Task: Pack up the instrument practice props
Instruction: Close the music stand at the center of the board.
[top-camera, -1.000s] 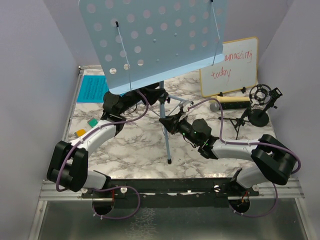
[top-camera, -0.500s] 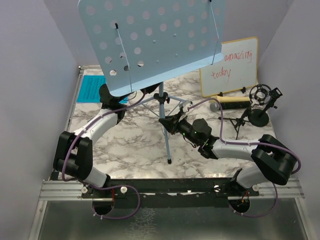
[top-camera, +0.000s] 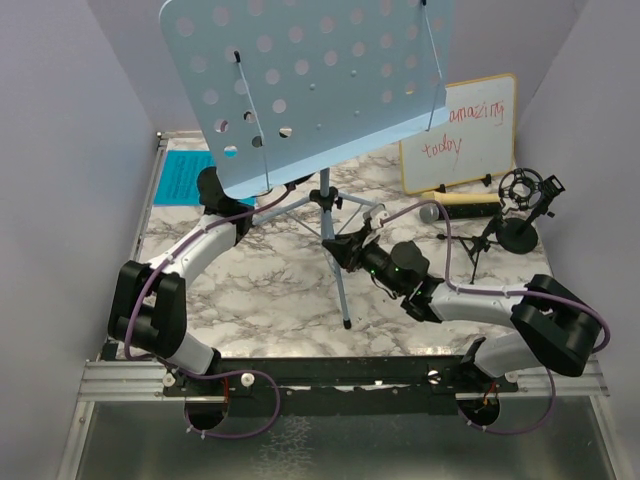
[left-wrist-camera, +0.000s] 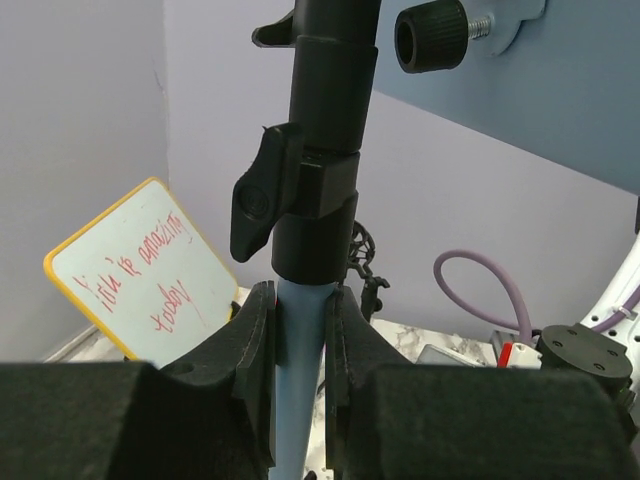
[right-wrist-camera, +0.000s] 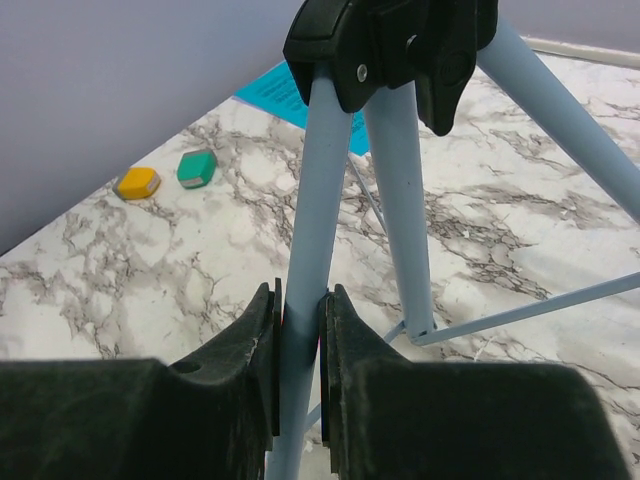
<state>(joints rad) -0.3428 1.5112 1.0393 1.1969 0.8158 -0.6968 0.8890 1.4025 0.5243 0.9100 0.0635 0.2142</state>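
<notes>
The light-blue perforated music rack (top-camera: 310, 90) stands mid-table on thin tripod legs (top-camera: 342, 295) — its panel tilted, high over the marble. A cyan sheet (top-camera: 183, 178) lies flat at far left. Far right, the black studio microphone (top-camera: 520, 188) stands upright, with the cream handheld microphone (top-camera: 470, 199) lying just beside it.

Seen from above, the music rack (top-camera: 320, 90) hides the left gripper (left-wrist-camera: 300, 335), and its top edge is cut off. Above those fingers the pole (left-wrist-camera: 325, 120) runs out of view. Beyond the right gripper (right-wrist-camera: 298, 335), the black leg hub (right-wrist-camera: 390, 45) masks part of the cyan sheet (right-wrist-camera: 275, 95).
</notes>
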